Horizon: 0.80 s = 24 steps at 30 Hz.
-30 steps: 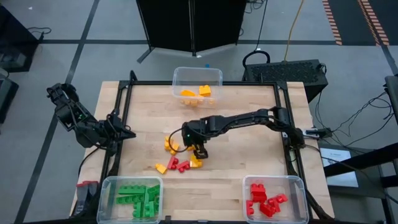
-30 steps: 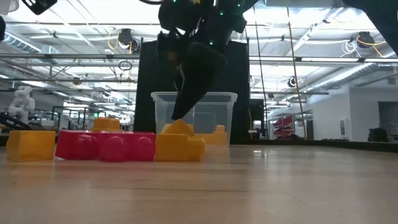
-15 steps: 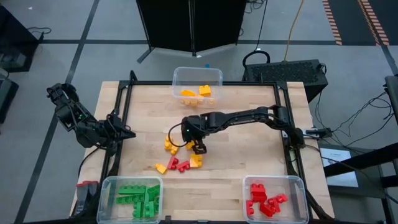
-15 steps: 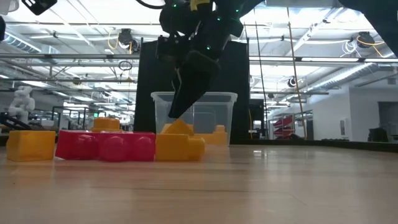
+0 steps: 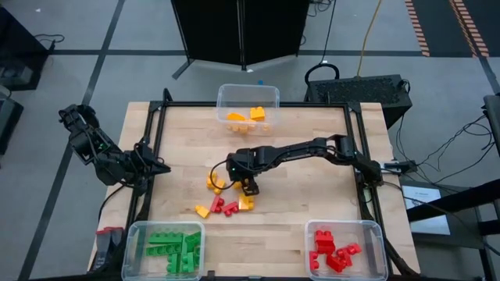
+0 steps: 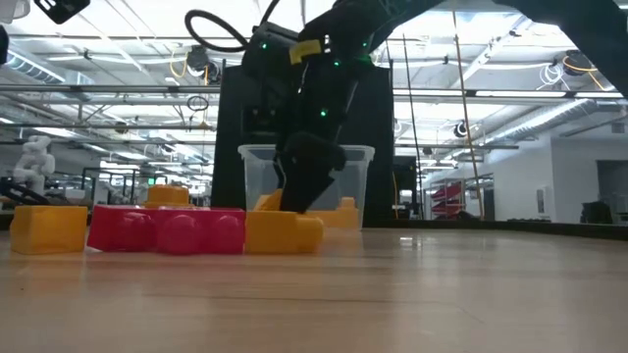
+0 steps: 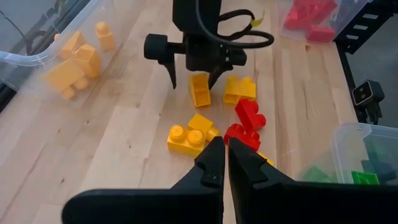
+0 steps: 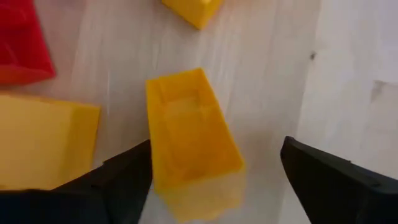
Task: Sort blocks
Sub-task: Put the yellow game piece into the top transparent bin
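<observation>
Loose blocks lie mid-table: yellow ones [image 5: 212,183] [image 5: 246,203] [image 5: 202,211] and red ones [image 5: 225,208]. My right gripper [image 5: 248,187] points down over this cluster, open. Its fingers [image 8: 121,177] [image 8: 329,180] stand on either side of one yellow block [image 8: 189,134] that lies on the wood with its hollow side showing; the same block [image 7: 199,90] shows in the left wrist view. Whether a finger touches it, I cannot tell. My left gripper [image 5: 160,168] waits shut at the table's left edge, with nothing between its fingers.
Three clear bins stand at the table's edges: one with yellow blocks at the far middle [image 5: 248,95], one with green blocks at the near left [image 5: 134,250], one with red blocks at the near right [image 5: 375,250]. Bare wood lies right of the cluster.
My right gripper has come down over the yellow block among the loose blocks, so that its fingers now reach low beside it. The blocks on the table lie as before.
</observation>
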Available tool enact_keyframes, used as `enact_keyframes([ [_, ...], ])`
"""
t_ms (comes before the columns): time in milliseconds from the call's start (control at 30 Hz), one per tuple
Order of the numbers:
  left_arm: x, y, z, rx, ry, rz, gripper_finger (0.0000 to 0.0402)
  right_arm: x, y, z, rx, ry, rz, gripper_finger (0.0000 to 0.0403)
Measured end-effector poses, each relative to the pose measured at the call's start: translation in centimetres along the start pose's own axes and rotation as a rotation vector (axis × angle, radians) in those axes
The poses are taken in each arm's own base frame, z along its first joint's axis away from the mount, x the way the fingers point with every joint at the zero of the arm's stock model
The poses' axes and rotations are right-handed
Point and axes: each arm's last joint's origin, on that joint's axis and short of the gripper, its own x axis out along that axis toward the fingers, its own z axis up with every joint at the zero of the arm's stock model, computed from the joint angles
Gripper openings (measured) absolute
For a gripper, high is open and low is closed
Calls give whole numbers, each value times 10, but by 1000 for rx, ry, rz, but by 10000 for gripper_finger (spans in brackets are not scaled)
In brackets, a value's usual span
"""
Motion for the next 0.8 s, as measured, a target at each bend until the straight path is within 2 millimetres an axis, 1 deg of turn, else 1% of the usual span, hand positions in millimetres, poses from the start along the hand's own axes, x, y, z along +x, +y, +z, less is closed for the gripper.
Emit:
enact_keyframes([
  [67,0,0,0,0,0,1,3,-1,0,0,-6,-1,-11,309],
  [133,0,0,0,1,-1,2,3,-1,-1,0,-5,3,-25,272],
  [200,0,0,0,1,-2,3,3,0,-1,0,-7,2,-24,225],
  [333,0,0,0,2,-2,4,3,-1,0,0,-13,2,-16,113],
  [500,0,0,0,1,-3,5,3,-2,0,1,66,2,-13,110],
  [600,0,0,0,1,-4,6,3,-9,-2,7,105,-1,-12,110],
  [700,0,0,0,1,-4,7,3,-23,-5,20,128,-47,-22,110],
  [800,0,0,0,0,-4,7,3,-47,-9,38,173,-94,-33,110],
])
